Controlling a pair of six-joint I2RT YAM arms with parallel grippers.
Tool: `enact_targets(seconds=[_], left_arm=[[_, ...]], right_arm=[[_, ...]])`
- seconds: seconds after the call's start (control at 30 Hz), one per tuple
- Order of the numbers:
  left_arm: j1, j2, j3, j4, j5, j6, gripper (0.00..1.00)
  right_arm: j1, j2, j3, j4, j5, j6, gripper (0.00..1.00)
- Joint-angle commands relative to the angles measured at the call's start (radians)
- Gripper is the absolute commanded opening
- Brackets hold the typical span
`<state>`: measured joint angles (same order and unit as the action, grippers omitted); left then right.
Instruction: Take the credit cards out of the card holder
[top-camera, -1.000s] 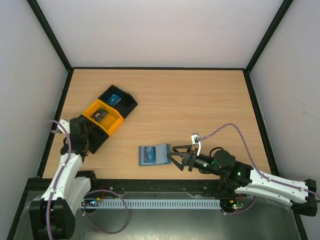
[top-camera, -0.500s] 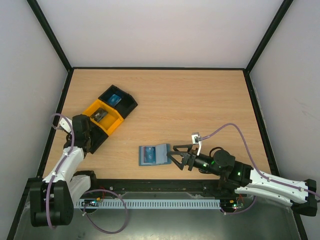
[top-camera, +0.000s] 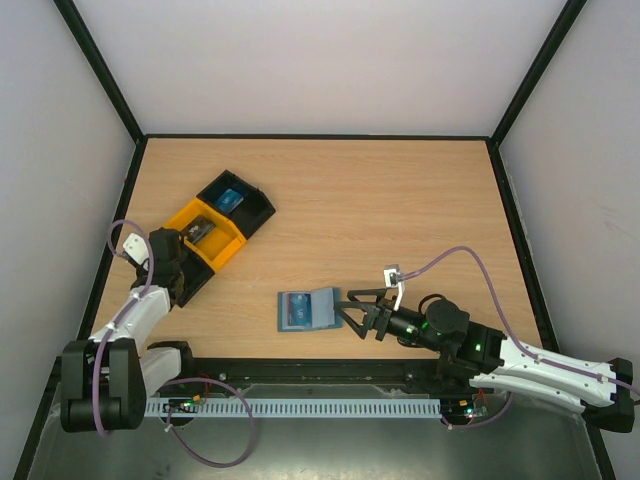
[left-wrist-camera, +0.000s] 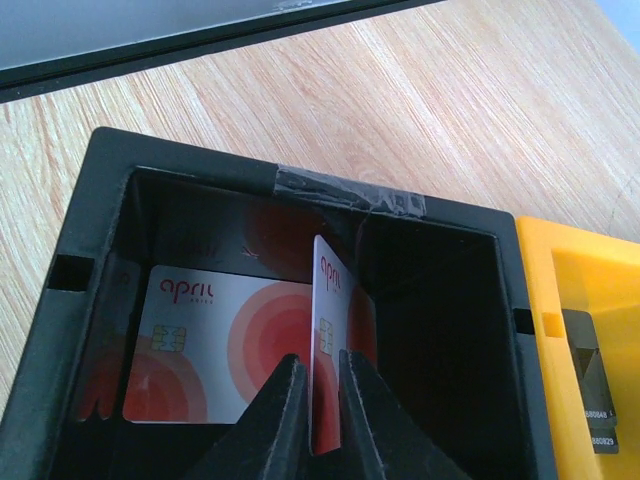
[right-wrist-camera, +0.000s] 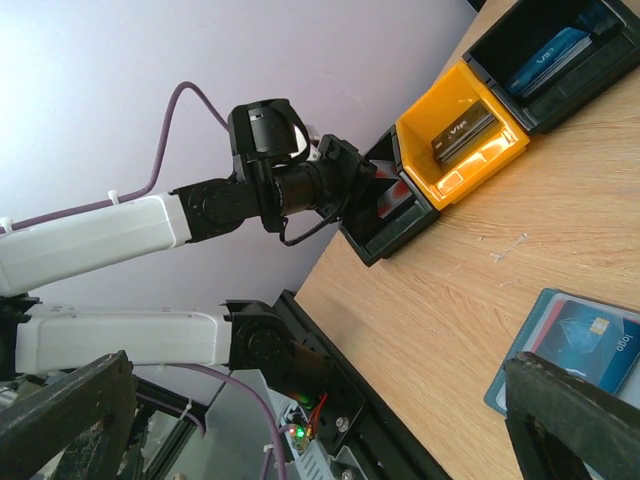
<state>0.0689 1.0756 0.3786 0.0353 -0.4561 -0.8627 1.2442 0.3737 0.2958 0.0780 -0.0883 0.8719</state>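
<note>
Fingers of the left gripper (left-wrist-camera: 320, 362) release a white-and-red card (left-wrist-camera: 328, 290) upright in the black tray (left-wrist-camera: 110, 230) at 9 o'clock on the table (top-camera: 400, 220), over a second card (left-wrist-camera: 220, 345) lying flat. The card holder (top-camera: 308, 309) lies open at 6 o'clock, with the right gripper (top-camera: 346, 307) gaping wide and empty at its 3 o'clock edge.

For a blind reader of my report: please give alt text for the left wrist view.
The left hand releases a white plastic card with red circles, standing on edge inside a black plastic tray. A second such card lies flat on the tray floor; a yellow tray adjoins at right.
</note>
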Motion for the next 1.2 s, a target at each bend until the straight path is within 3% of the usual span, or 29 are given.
enact_targets(seconds=[0.0,0.17,0.5,0.73,0.9,1.07,1.17], left_arm=[[0.006,0.007,0.023,-0.005,-0.038,0.011,0.11],[0.006,0.016,0.039,-0.029,-0.052,0.003,0.14],[0.006,-0.025,0.090,-0.136,-0.094,-0.049,0.31],[0.006,-0.070,0.167,-0.262,-0.077,-0.051,0.73],[0.006,-0.111,0.266,-0.406,0.040,0.024,0.98],[0.006,-0.211,0.293,-0.463,0.242,0.134,1.00],[0.005,-0.253,0.288,-0.466,0.437,0.206,1.00]], right_arm=[[0.007,-0.009,0.000,-0.011,0.024,-0.003,0.98],[0.006,-0.010,-0.001,-0.013,0.025,-0.001,0.98],[0.006,-0.017,-0.005,-0.047,0.057,0.024,0.98],[0.006,0.030,0.027,-0.107,0.098,0.040,0.98],[0.006,0.060,0.043,-0.105,0.114,0.052,0.98],[0.006,0.155,0.058,-0.109,0.140,0.073,0.98],[0.006,0.226,0.087,-0.114,0.148,0.077,0.99]])
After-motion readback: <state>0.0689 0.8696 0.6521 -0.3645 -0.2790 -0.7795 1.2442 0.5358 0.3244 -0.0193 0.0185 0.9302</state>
